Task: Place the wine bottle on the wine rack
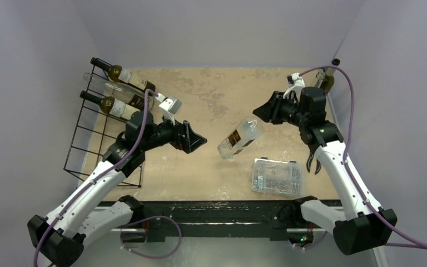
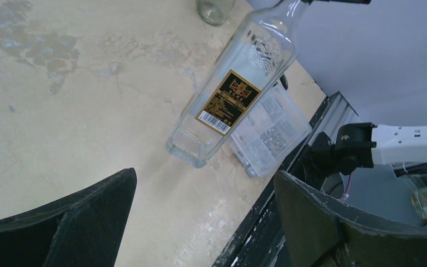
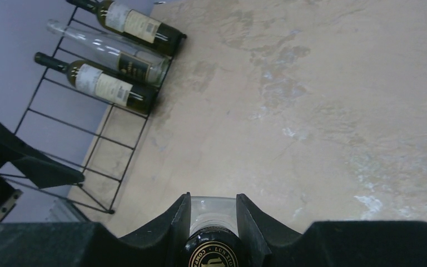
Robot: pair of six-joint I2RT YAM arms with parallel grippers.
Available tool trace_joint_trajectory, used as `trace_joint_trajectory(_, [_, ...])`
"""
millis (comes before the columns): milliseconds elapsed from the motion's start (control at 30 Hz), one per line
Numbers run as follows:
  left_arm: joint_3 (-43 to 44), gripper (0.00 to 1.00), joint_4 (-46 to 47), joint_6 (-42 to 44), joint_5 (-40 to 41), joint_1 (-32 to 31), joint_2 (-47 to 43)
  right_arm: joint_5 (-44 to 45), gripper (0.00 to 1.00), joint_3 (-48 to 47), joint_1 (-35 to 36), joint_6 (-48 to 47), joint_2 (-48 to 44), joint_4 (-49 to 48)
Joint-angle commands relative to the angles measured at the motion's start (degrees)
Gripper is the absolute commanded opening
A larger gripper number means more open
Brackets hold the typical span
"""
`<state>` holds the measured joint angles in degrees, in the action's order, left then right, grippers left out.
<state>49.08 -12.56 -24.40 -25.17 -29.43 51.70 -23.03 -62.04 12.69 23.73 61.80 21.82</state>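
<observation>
A clear, square-sided wine bottle (image 1: pixel 239 139) with a black-and-gold label hangs tilted from the right gripper (image 1: pixel 259 113), whose jaws are pressed onto its neck just under the cap, the heavy body sloping down and away from them toward the table (image 1: pixel 211 94); whether the base touches the surface cannot be told. Directly in front of the left gripper (image 1: pixel 195 139), its jaws spread wide and holding nothing, the bottle's base lies open to a second hold, with a clear plastic box (image 1: pixel 277 176) just beside that base. The wine rack (image 1: pixel 81 111) stands behind the left jaws and well apart from the right ones, three bottles (image 1: pixel 119 107) filling its far cells, the nearer cells free. The danger, as it looks, is the narrow pinch: a smooth glass neck carrying the full weight could swivel or slide between the pads, dropping the bottle on the box or table. A mistimed handover, or a careless swing toward the rack, could also strike the wires or the bottles lodged there
</observation>
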Motion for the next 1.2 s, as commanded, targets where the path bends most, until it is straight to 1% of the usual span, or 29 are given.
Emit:
trace_joint_trajectory(0, [3.8,0.94,-4.4,1.4,7.8,-7.1,0.6,-10.0,0.0,1.9,0.5,10.2,-3.7,-14.5])
trace_joint_trajectory(100, [7.2,0.94,-6.4,3.9,15.1,-13.2,3.5,-12.1,0.0,5.8,0.6,14.0,-4.5,-19.6])
trace_joint_trajectory(200, [12.7,0.95,-9.0,7.7,22.8,-19.1,9.0,-15.4,0.0,8.7,1.0,14.0,-3.5,-25.8])
trace_joint_trajectory(267, [15.8,0.95,-9.1,9.9,26.5,-22.0,11.8,-16.6,0.0,8.8,1.7,14.0,-2.0,-26.5])
trace_joint_trajectory(300, [17.0,0.95,-8.6,10.8,28.1,-23.3,12.9,-17.1,0.0,8.7,2.0,19.4,-1.5,-26.4])
trace_joint_trajectory(400, [20.2,0.95,-8.9,14.2,30.8,-26.6,16.6,-17.9,0.0,9.0,3.2,21.1,-0.6,-26.7])
trace_joint_trajectory(567, [25.4,0.94,-12.6,17.6,31.2,-29.5,23.3,-17.7,0.0,9.3,4.8,21.6,-1.1,-27.0])
trace_joint_trajectory(700, [26.8,0.95,-13.2,19.0,32.4,-30.6,25.6,-16.9,0.0,9.8,6.4,22.4,-1.0,-28.2])
trace_joint_trajectory(900, [28.0,0.94,-14.6,18.3,36.6,-30.9,27.4,-16.5,0.0,10.0,8.3,23.0,-0.2,-28.9])
trace_joint_trajectory(967, [27.9,0.93,-14.5,17.6,36.9,-31.0,27.6,-16.5,0.0,10.0,8.5,23.3,-0.2,-29.1])
trace_joint_trajectory(1167, [28.4,0.83,-16.4,16.0,38.3,-31.4,29.5,-15.9,0.0,9.9,8.7,23.4,-0.1,-29.0])
